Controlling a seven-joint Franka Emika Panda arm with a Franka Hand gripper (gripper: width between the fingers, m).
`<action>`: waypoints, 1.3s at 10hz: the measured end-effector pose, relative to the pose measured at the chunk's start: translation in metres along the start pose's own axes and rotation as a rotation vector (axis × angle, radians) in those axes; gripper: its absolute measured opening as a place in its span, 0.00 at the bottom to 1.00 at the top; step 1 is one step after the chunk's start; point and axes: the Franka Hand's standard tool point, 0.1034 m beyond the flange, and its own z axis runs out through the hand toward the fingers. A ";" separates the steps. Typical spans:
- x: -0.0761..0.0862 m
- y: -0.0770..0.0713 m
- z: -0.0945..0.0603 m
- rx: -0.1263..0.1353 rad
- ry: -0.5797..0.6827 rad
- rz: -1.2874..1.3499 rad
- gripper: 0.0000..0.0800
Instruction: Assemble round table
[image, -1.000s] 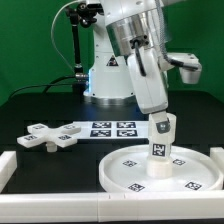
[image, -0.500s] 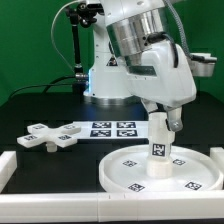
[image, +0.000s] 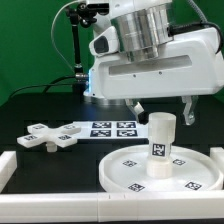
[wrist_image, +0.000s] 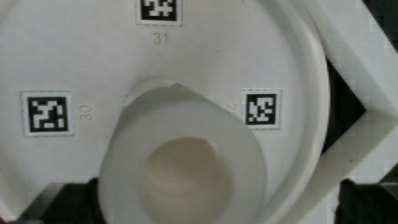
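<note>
The large white rimmed disc lies at the front of the exterior view's right. The short cylinder leg stands upright in its centre socket, a tag on its side. My gripper hangs just above the leg's top, turned broadside, its two fingers spread wide either side of the leg and not touching it. In the wrist view I look down on the leg over the disc; my gripper shows only as dark fingers in the two corners. The cross-shaped foot lies at the exterior view's left.
The marker board lies between the foot and the disc. A white rail runs along the front edge and a white wall along the left. A black stand rises at the back beside the arm's base.
The hand has turned about the leg from a tilted, narrow pose to broadside. It was closed around the leg's top before; now the fingers stand apart from it. The leg stays upright.
</note>
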 end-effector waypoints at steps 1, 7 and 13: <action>0.000 0.000 0.000 0.000 0.000 -0.050 0.81; 0.002 -0.004 -0.003 -0.054 0.009 -0.669 0.81; 0.005 -0.002 -0.002 -0.084 -0.021 -1.143 0.81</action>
